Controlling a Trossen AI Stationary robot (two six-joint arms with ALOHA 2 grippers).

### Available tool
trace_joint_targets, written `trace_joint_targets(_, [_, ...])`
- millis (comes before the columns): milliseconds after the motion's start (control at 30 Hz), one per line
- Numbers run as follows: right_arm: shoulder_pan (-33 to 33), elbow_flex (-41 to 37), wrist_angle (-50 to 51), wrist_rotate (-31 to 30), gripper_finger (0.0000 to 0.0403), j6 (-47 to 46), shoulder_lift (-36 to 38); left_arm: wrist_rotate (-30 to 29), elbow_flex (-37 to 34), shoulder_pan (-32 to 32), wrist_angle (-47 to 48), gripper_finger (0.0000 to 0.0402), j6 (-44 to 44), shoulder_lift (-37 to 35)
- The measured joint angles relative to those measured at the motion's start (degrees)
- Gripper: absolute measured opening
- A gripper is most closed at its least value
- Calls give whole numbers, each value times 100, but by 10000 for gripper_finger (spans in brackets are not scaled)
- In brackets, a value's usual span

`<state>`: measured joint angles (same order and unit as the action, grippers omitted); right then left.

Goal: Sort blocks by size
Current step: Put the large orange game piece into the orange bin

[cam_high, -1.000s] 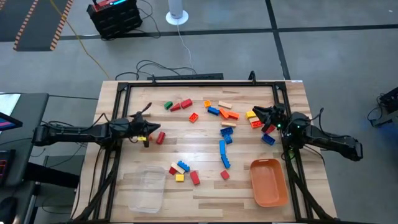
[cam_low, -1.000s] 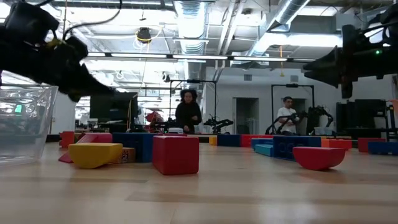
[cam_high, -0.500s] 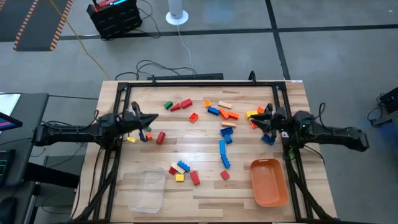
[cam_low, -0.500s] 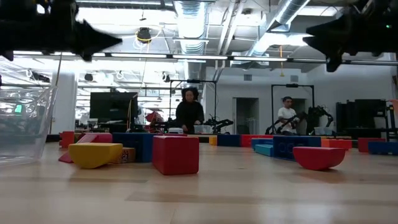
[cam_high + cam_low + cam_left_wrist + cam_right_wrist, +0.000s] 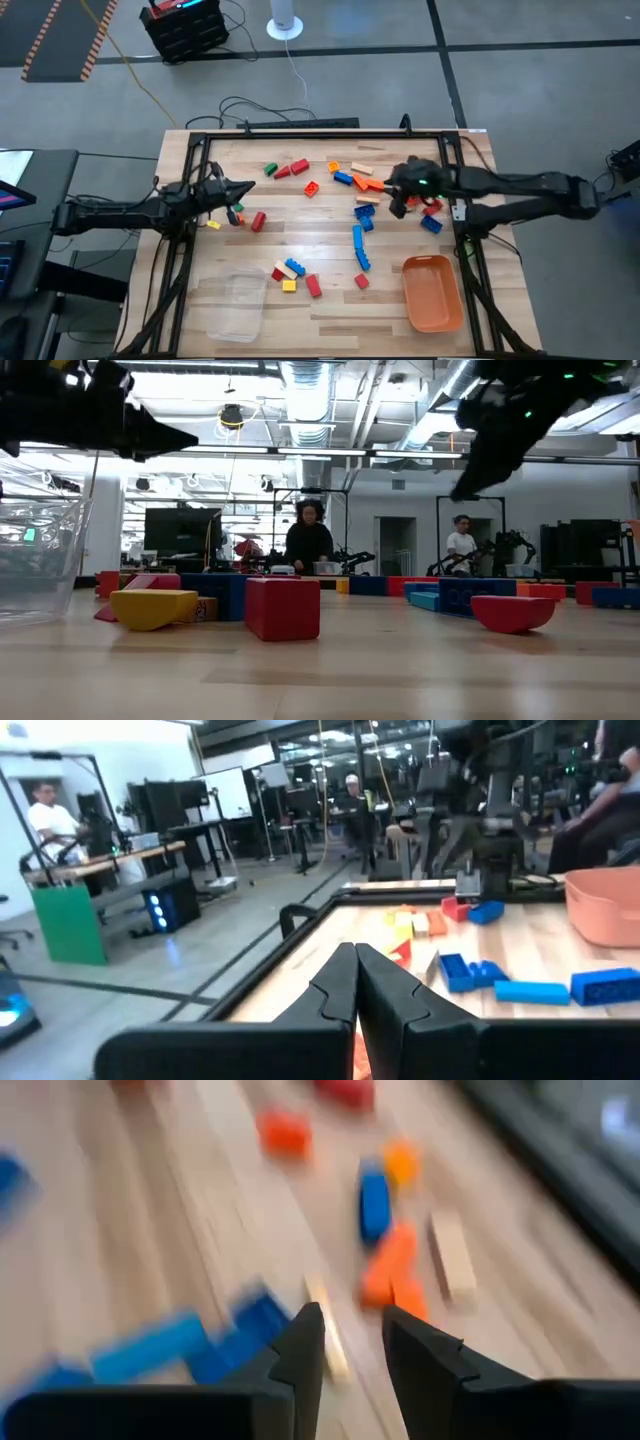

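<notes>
Many blocks lie scattered on the wooden table: red ones point(image 5: 298, 167), a long blue bar point(image 5: 359, 246), orange ones point(image 5: 366, 184) and a tan one point(image 5: 367, 200). A small group point(image 5: 291, 274) sits near the clear tray. My right gripper point(image 5: 397, 205) hangs tilted down above the tan and orange blocks point(image 5: 392, 1270), slightly open with nothing between its fingers point(image 5: 352, 1342). My left gripper point(image 5: 248, 187) is raised over the table's left part, shut and empty point(image 5: 356, 982). It points level toward the right. A red block point(image 5: 258, 221) and a yellow one point(image 5: 211, 224) lie near it.
A clear plastic tray point(image 5: 238, 305) stands at the near left and an orange tray point(image 5: 432, 292) at the near right. A black frame point(image 5: 320, 133) runs around the table. People stand in the room beyond point(image 5: 310, 545).
My right gripper has swung down and toward the table's left, from the right-hand cluster to above the tan and orange blocks, tipping its fingers downward. My left gripper has risen and rolled, then kept still. No block has visibly moved.
</notes>
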<state>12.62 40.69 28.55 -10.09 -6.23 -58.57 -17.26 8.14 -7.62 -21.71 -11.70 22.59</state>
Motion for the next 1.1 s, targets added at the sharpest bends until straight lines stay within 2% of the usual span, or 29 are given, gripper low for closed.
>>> trace_joint_targets(133, [-33, 697, 723, 2, 170, 288, -1047, -97, 192, -11, 188, 0, -154, -5])
trace_joint_targets(300, [-174, 1268, 1022, 79, 238, 554, -2117, -539, 269, -11, 802, 3, -89, -4])
trace_joint_targets(500, [31, 2071, 1685, 66, 282, 992, -3114, -905, 269, -11, 1103, 54, -66, -2])
trace_joint_targets(767, [1192, 2275, 2018, 49, 287, 1276, -3555, -921, 302, -11, 1541, 138, 216, -4])
trace_joint_targets(900, [1505, 2275, 1810, 69, 287, 1305, -3555, -927, 513, -11, 1983, 145, 322, -2])
trace_joint_targets(1100, [1427, 2098, 1401, 448, 287, 1423, -3552, -927, 636, -11, 2124, 143, 321, -4])
